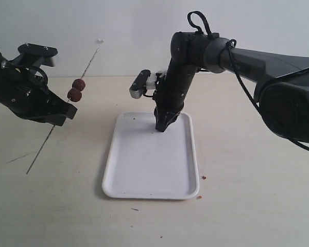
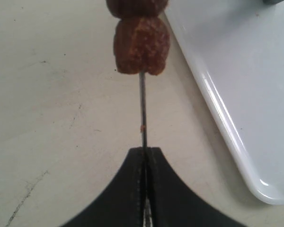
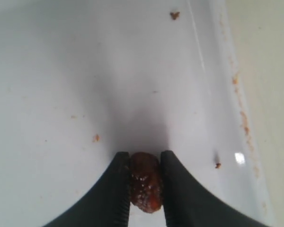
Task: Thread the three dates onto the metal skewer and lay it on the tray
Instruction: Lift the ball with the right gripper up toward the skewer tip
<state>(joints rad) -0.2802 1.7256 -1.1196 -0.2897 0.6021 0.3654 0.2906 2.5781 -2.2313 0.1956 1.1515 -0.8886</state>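
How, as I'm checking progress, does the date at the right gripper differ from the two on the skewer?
The loose date is unpierced; the threaded dates are speared on the metal skewer. The loose date sits low on the tray, pinched by the right gripper; the threaded dates are held in the air beside the tray by the left gripper, which clamps the skewer. All are wrinkled, reddish-brown lumps.

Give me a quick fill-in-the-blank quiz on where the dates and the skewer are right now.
The left hand holds the skewer, which carries ____ dates.
The right hand grips the third date down on the ____.
The skewer is held over the bare ____.
Missing words: two; tray; table.
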